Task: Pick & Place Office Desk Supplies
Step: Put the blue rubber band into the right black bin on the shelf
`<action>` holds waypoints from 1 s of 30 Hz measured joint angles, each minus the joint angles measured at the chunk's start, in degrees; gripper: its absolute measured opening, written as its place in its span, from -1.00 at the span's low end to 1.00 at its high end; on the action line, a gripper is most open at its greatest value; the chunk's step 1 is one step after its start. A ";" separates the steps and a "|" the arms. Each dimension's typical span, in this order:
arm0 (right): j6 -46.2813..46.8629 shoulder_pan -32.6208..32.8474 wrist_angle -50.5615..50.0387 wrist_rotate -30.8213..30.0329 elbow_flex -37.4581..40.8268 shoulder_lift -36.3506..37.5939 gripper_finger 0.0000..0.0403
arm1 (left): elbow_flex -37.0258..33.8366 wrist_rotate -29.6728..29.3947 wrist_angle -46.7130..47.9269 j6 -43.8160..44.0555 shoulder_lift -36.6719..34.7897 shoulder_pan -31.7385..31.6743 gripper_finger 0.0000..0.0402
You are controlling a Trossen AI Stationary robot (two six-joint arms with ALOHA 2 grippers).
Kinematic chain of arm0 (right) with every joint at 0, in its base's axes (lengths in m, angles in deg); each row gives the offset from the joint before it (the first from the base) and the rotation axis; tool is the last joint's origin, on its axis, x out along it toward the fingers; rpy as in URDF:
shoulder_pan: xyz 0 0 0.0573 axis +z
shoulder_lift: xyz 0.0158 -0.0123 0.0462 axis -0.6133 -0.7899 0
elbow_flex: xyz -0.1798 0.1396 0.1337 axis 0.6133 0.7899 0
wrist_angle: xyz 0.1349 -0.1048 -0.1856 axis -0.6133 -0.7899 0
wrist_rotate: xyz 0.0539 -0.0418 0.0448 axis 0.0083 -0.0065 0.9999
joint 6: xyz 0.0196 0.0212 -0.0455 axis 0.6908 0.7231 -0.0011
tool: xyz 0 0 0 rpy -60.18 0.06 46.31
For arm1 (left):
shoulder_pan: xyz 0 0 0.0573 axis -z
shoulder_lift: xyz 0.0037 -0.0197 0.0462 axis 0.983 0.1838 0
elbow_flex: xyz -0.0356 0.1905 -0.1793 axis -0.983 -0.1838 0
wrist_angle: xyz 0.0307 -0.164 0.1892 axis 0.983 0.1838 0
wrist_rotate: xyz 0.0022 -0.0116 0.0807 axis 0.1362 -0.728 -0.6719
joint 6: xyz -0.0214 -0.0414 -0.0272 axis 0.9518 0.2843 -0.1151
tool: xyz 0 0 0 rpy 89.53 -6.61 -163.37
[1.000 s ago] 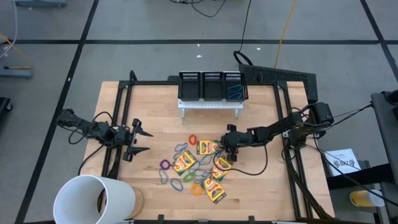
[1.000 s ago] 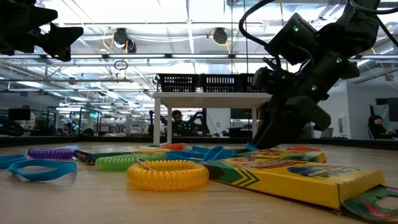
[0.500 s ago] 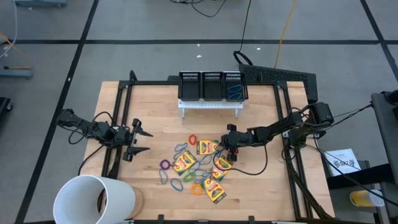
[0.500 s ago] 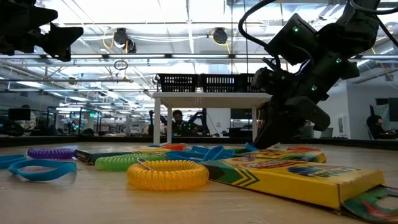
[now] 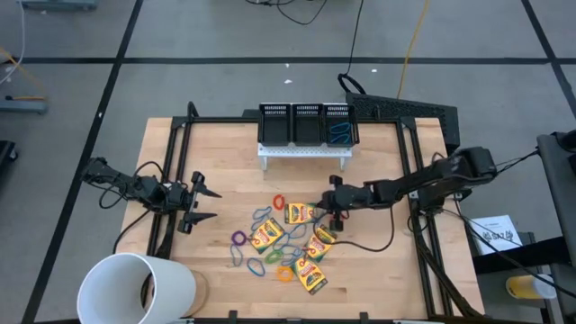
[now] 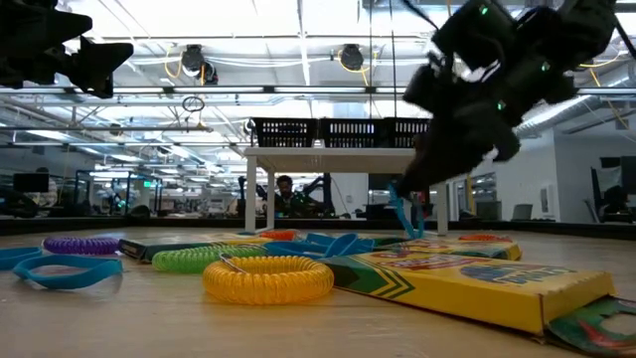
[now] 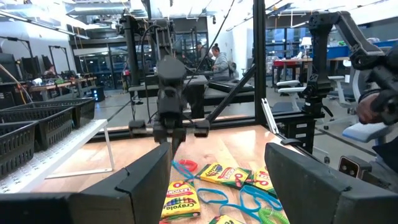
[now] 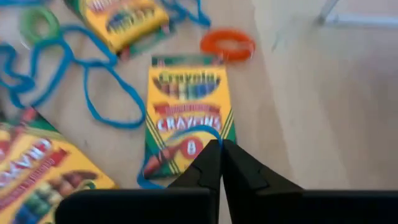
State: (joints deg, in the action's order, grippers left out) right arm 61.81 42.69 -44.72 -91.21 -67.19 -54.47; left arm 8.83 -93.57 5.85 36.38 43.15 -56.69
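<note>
Right claw (image 8: 219, 152), pressed together on a thin blue rubber-band loop (image 8: 186, 134) above the crayon box (image 8: 186, 102): lift straight, slowly, so the loop clears neighbouring supplies.

A robotics lab is showing itself here: a wooden tabletop (image 5: 225, 171) is sitting in a black metal frame (image 5: 175, 144) on a grey tiled floor (image 5: 180, 36), cables (image 5: 355, 36) are trailing across it, and beyond, people (image 7: 217, 59) are sitting at workstations among monitors (image 6: 30, 182), under ceiling lights (image 6: 199, 62) and exposed ducting.
</note>
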 joint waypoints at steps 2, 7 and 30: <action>-0.68 0.00 0.22 1.42 0.00 2.13 -0.99 | -0.01 0.00 0.00 0.00 0.00 0.00 0.34; -0.62 0.01 0.01 2.89 0.00 7.48 -1.00 | 0.01 0.00 0.01 0.00 0.00 0.00 0.34; -1.17 -1.33 0.19 2.51 0.00 21.27 -1.00 | 0.00 0.00 0.00 0.00 -0.01 0.00 0.34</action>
State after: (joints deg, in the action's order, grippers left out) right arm 60.64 41.36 -44.53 -88.69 -67.19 -33.20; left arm 8.83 -93.57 5.85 36.38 43.14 -56.69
